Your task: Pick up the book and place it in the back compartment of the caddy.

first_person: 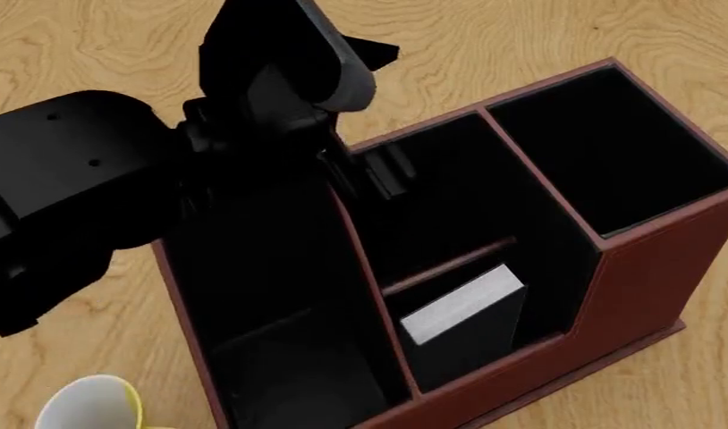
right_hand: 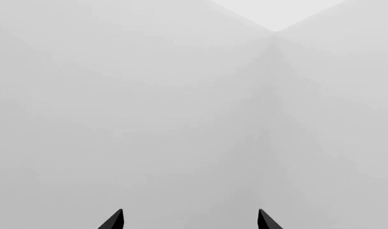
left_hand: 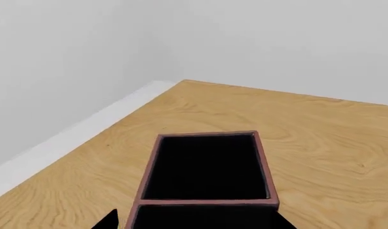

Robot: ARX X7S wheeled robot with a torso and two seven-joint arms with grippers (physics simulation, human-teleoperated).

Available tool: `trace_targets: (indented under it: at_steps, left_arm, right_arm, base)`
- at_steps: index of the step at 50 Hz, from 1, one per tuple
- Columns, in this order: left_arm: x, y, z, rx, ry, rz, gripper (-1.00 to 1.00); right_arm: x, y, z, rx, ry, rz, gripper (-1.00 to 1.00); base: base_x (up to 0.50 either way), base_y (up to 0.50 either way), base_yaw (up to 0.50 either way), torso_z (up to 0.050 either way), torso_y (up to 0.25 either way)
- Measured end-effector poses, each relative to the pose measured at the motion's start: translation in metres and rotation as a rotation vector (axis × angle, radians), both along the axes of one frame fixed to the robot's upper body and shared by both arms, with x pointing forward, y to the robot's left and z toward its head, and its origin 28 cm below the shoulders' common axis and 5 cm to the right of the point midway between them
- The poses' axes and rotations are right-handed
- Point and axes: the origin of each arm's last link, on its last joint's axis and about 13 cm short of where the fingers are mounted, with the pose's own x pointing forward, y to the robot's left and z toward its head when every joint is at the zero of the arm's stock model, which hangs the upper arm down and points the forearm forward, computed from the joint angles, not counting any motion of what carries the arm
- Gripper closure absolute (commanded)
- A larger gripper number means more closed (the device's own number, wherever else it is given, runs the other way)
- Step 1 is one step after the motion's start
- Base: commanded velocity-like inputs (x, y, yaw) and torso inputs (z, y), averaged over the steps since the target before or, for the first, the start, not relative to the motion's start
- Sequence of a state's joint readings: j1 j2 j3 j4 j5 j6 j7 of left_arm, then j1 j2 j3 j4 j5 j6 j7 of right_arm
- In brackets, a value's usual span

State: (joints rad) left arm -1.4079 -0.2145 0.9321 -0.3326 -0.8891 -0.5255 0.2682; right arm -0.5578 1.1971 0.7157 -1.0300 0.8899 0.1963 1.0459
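Observation:
The maroon caddy [first_person: 650,259] fills the head view. The black book [first_person: 460,306] stands leaning in the near section of the middle compartment [first_person: 543,299], white page edges up, between the thin cross-divider and the lowest outer wall. Nothing grips it. My left gripper [first_person: 378,107] hangs open and empty over the caddy's far end, away from the book. In the left wrist view its two fingertips [left_hand: 108,220] sit wide apart on either side of a black-lined cell of the caddy [left_hand: 207,202]. My right gripper [right_hand: 189,220] is open and empty, facing a bare grey wall; it is outside the head view.
A white-and-yellow mug [first_person: 96,404] stands on the wooden table [first_person: 89,45] by the caddy's near left corner. My black left arm [first_person: 66,188] covers the caddy's left side. The table edge and white wall [left_hand: 66,57] lie beyond the caddy.

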Motion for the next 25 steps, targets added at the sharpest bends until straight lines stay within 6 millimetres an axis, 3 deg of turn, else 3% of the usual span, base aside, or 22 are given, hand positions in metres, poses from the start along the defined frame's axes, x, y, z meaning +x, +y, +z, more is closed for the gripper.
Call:
trace_targets:
  at_steps: [25]
  left_arm:
    - [-0.008, 0.030, 0.037, -0.105, -0.080, 0.083, -1.00]
  right_arm:
    - [-0.001, 0.001, 0.000, 0.002, -0.004, 0.005, -1.00]
  base:
    - [0.00, 0.00, 0.00, 0.000, 0.000]
